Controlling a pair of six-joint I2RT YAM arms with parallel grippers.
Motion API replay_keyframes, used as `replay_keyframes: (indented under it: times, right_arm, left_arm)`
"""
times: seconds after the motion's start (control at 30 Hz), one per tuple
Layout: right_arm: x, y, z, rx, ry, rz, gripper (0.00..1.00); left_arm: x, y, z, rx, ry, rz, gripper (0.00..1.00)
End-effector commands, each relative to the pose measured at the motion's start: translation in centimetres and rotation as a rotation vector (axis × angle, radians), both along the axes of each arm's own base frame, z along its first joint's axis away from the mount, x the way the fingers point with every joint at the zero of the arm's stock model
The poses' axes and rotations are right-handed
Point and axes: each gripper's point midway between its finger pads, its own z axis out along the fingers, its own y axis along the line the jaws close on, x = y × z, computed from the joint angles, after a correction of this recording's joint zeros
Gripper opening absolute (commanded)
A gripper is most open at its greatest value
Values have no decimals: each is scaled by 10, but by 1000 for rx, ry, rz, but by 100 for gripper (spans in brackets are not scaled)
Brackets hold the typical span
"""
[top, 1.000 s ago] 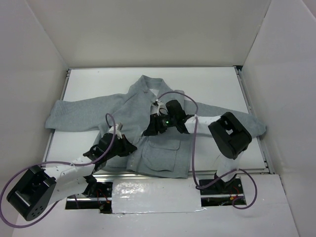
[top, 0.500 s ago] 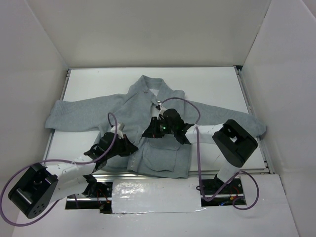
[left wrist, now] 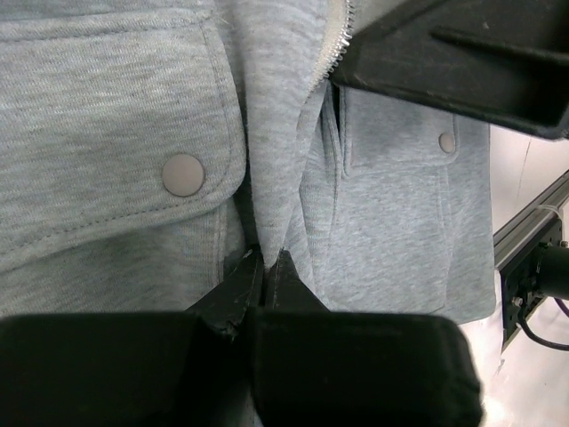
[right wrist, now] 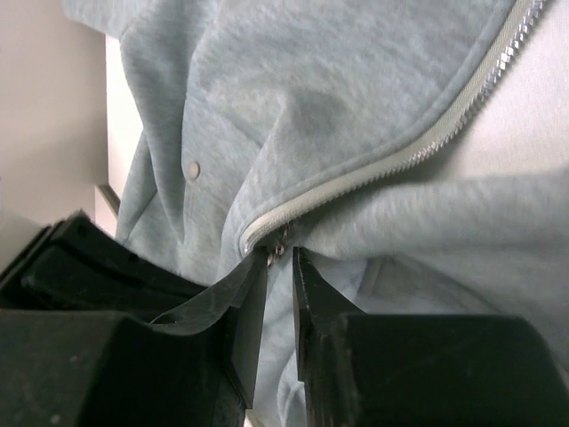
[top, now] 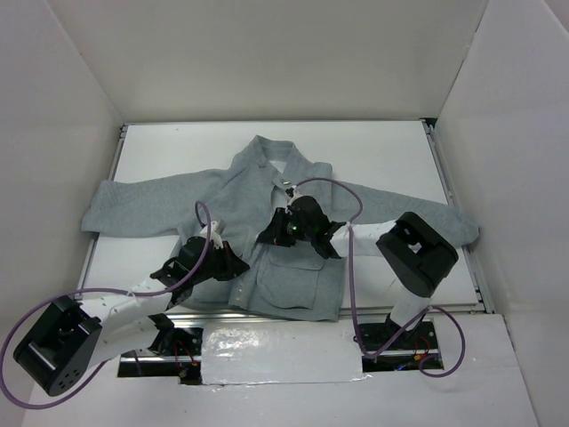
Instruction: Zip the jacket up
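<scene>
Jacket (top: pixel 258 182) soft, matt grey fleece; zipper (right wrist: pixel 418 151) pale toothed tape; pull (right wrist: pixel 278 252) metal.

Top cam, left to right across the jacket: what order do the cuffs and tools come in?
Left cuff → left tool → right tool → right cuff

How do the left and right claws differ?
The left claw is pinched shut on the jacket fabric; the right claw shows a narrow gap at the zipper pull. The left claw sits nearer the hem, the right claw higher up the zipper. Both are black.
</scene>
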Motion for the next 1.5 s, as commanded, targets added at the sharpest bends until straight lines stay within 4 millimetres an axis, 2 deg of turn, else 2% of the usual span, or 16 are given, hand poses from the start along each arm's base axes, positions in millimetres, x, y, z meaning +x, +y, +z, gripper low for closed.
replay_keyframes:
  times: [0.0, 0.33, 0.53, 0.7, 1.03, 1.17, 1.3, 1.47]
  right_arm:
    - [19, 9, 6, 3, -14, -41, 26]
    - [21, 17, -2, 4, 34, -32, 28]
    - [16, 20, -5, 20, 64, -23, 33]
    - [15, 25, -7, 33, 80, -14, 34]
    - [9, 35, -10, 76, 156, 1, 23]
    - [5, 35, -3, 90, 172, 8, 13]
    - [-1, 33, -4, 84, 204, 4, 0]
    - [-4, 23, -7, 66, 229, -40, 0]
  left_arm:
    - [0, -9, 15, -34, -28, -48, 0]
    - [-1, -8, 13, -30, -30, -53, 0]
    - [-3, -12, 10, -39, -27, -75, 0]
    - [-3, -14, 8, -42, -23, -87, 0]
    - [-2, -12, 6, -22, -33, -88, 0]
    - [-3, -11, 1, -18, -28, -84, 0]
    - [-4, -9, -3, -15, -21, -81, 0]
    - [-3, -7, 0, -3, -29, -70, 0]
